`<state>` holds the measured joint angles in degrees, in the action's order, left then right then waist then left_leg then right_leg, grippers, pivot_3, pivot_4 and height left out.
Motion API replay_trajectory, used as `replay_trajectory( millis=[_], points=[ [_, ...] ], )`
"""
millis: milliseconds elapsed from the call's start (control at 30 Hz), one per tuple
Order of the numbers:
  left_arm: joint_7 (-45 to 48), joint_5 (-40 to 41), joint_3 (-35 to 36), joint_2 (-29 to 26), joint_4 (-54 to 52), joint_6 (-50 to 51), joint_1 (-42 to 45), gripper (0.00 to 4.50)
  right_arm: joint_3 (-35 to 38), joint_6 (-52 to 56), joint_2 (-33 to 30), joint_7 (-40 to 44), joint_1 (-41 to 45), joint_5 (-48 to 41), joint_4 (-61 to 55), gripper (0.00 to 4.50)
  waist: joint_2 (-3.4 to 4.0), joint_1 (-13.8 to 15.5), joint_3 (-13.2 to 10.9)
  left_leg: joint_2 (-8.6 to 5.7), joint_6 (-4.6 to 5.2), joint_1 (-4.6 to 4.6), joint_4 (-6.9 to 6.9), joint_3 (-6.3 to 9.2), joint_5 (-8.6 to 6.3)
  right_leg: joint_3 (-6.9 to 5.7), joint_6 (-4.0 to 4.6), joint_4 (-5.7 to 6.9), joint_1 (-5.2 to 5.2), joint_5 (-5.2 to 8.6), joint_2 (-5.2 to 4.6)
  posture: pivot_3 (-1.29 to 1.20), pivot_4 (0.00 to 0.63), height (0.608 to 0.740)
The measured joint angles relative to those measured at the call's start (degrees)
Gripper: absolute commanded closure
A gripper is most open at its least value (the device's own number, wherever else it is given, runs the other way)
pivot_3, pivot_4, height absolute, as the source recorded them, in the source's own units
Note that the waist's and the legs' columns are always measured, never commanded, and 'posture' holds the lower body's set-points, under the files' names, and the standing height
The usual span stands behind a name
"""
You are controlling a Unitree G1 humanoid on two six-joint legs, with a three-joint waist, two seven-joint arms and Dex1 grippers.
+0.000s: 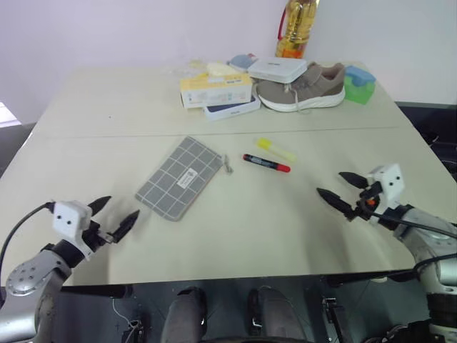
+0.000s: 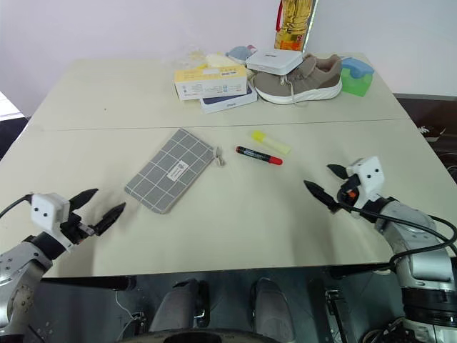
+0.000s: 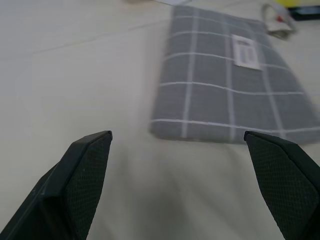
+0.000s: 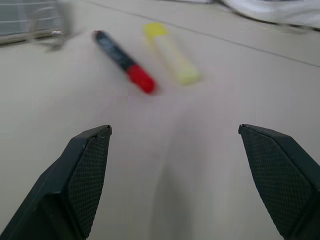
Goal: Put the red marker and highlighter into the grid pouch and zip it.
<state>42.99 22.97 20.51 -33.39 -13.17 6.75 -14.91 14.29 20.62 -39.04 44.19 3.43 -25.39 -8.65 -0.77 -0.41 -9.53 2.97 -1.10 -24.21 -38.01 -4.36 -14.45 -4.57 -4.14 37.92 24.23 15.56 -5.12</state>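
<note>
Nothing is packed yet: the grid pouch [image 1: 180, 179] lies mid-frame on the counter [image 1: 107, 107], red marker [image 1: 265, 163] and highlighter [image 1: 275, 149] just right. Our left gripper [image 1: 114, 216] and right gripper [image 1: 341, 189] hover, jaws apart. We'd pinch the marker mid-barrel first.

Beige worktop [image 1: 107, 107], two slabs butted together with a seam running across the middle. Plain pale wall [image 1: 107, 28] behind, evenly lit, soft shadows only. Clutter along the far edge: yellowish carton [image 1: 214, 89] stacked on a dark blue box [image 1: 232, 109], grey-brown sneaker [image 1: 303, 89] with a white box [image 1: 277, 68] resting on it, green container with blue lid [image 1: 359, 84], bottle of amber liquid [image 1: 296, 28] against the wall. Dark floor below the near edge, loose cables there. Bright patch at far left edge.
</note>
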Motion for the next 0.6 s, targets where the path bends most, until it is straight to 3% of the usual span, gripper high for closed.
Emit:
replay_trajectory(
  millis=[233, 600],
  points=[
    [3.09, -15.46, -10.8, -6.03, -0.21, -14.2, 2.15, 0.01, -7.83, 3.63, 4.77, -1.25, 4.87, -1.33, -8.69, 0.25, 0.04, -0.1, -0.01, 0.04, 0.0, -0.09, 0.02, 0.01, 0.0, 0.0, 0.02, 0.0, 0.12, 0.01, 0.04, 0.0, 0.15, 0.724],
    [-1.24, -28.93, -17.07, -7.66, 2.29, -24.94, 7.08, 0.01, -18.95, 7.86, 10.73, -2.54, 9.05, -2.38, -14.42, 0.25, 0.06, 0.06, 0.0, 0.03, 0.0, -0.12, 0.02, 0.01, 0.0, -0.01, -0.02, 0.01, 0.14, -0.01, 0.0, 0.0, 0.15, 0.724]
  ],
)
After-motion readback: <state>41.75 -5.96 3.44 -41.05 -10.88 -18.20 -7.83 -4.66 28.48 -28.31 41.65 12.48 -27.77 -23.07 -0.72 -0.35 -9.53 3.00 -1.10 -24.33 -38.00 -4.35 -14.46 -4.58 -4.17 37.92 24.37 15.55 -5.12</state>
